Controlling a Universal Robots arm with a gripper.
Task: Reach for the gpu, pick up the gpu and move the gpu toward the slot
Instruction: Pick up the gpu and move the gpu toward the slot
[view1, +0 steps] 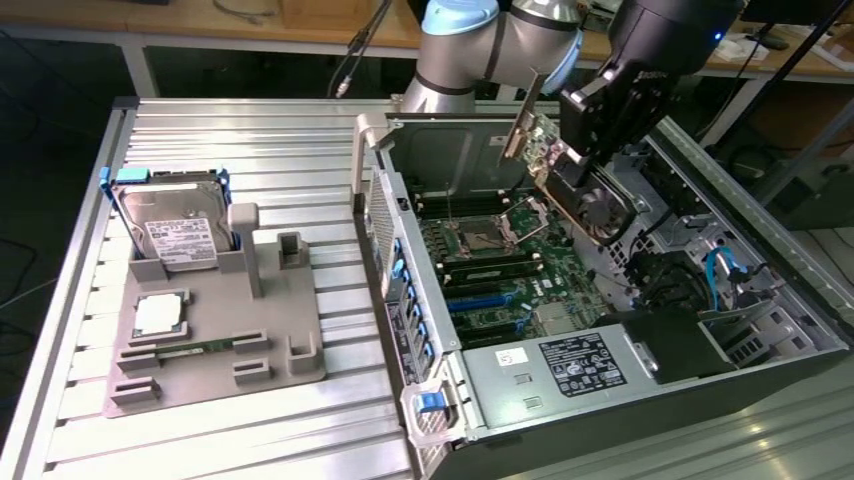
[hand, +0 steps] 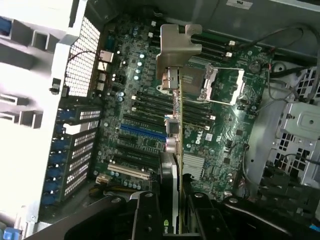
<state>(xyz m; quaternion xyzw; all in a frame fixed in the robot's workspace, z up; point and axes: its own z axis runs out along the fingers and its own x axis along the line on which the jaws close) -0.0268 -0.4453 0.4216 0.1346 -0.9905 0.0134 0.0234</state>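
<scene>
Fingers (hand: 142, 217) of our claw (hand: 172, 220) press in from both sides on the gpu (hand: 172, 125), so the claw is shut tight on the card and holds it. In the wrist view we see the card from its thin edge, a dark slab that runs away from the claw and ends in a bent silver bracket (hand: 177, 45). In the exterior view we see its green face, its copper pipe (view1: 571, 212) and its round black fan (view1: 607, 205). The card hangs tilted in the air inside the open computer case (view1: 441, 150), with the silver end up high. It is above the green motherboard (view1: 514, 270) and not down in any slot. Under it on the board we see the square chip socket (hand: 220, 85) and a long blue slot (hand: 142, 131). The grey robot arm (view1: 481, 40) comes down to the claw from the far side of the case. Near the front of the case sits a silver power box (view1: 561, 365) with a black label. The case stands on a ribbed metal table (view1: 267, 130). Well apart from the case, toward the exterior view's left, a grey holder (view1: 287, 335) lies on the table. A silver hard drive (view1: 174, 235) stands up in it, and a slim green memory stick (view1: 200, 348) lies flat on it.
</scene>
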